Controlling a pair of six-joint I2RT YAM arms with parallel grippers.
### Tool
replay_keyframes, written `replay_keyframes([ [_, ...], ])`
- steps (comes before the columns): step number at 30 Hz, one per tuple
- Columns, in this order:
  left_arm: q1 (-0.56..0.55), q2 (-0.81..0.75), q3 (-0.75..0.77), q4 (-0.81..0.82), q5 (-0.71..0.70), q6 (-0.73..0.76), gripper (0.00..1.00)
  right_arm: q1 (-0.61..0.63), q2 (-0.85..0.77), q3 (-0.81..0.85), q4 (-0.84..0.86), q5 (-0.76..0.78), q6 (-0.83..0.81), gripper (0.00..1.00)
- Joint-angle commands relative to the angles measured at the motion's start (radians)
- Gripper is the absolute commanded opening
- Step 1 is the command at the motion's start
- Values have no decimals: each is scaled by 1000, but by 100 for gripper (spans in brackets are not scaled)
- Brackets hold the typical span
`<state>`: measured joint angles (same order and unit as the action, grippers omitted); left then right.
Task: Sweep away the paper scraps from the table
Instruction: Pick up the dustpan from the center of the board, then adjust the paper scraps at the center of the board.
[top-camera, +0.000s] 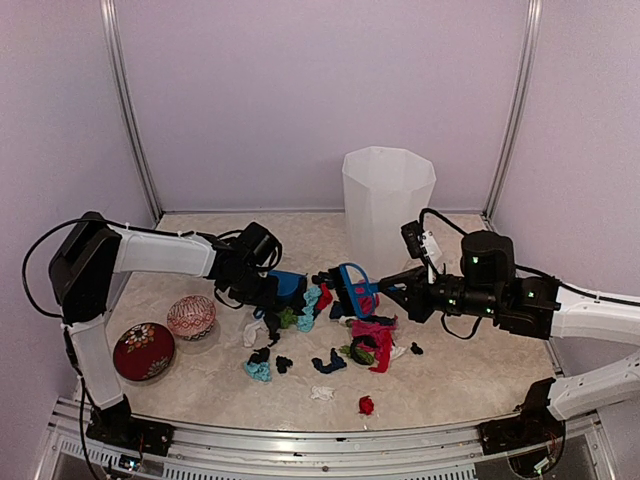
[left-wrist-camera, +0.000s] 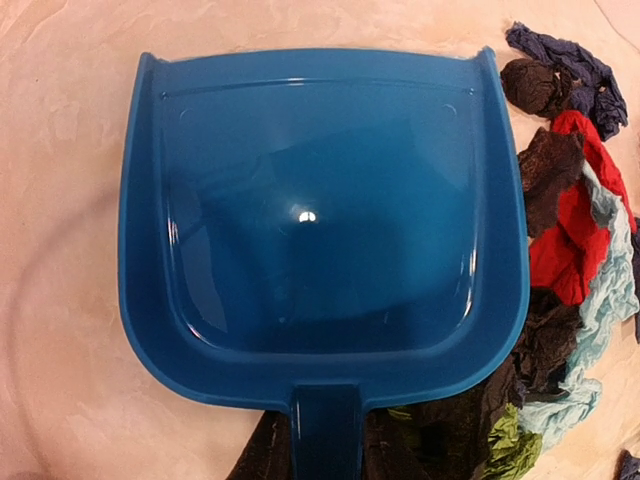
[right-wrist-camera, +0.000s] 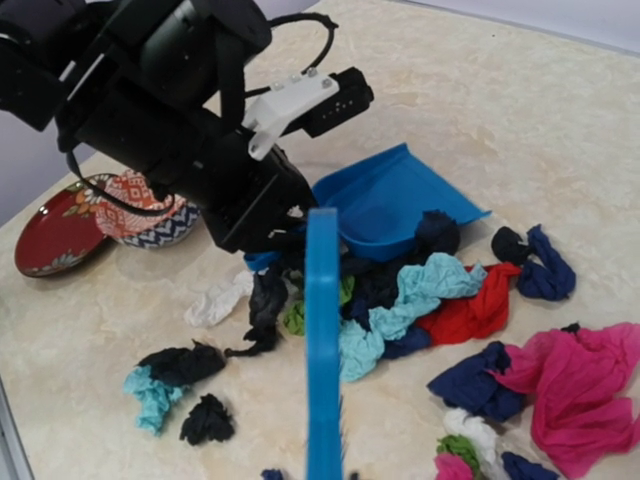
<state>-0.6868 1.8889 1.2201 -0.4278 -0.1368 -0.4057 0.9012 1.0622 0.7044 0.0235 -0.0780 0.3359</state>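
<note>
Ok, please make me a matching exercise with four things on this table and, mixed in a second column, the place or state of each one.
Things:
1. blue dustpan
2. blue brush
3. white bin
4. red plate

Places or states:
a. upright at the far side of the table
b. beside the patterned bowl
c. held in the right claw
d. flat on the table, empty, paper scraps along its side

Pairs: 1-d, 2-c, 3-a, 4-b
</note>
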Motion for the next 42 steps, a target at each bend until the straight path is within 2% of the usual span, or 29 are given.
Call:
replay_keyframes([
  [1,7,-4,30,3,9,12,21,-9,-1,26,-4,10,-5,0],
  [10,9,-61,32,2,-44,11,9,-8,-10,19,-7,21,-3,0],
  [17,8,-154,6,7,-105,-7,8,-9,-2,14,6,15,1,0],
  [27,-20,-195,-19,11,-114,-24,8,-9,20,21,21,1,-2,0],
  [33,-60,-257,-16,-2,-198,-58,6,-8,34,3,51,12,-29,0],
  [37,-91,-348,-51,30,-224,-87,5,-8,99,40,96,-71,-53,0],
  [42,-118,-431,-104,106,-178,-114,1,-7,171,86,180,-178,-44,0],
])
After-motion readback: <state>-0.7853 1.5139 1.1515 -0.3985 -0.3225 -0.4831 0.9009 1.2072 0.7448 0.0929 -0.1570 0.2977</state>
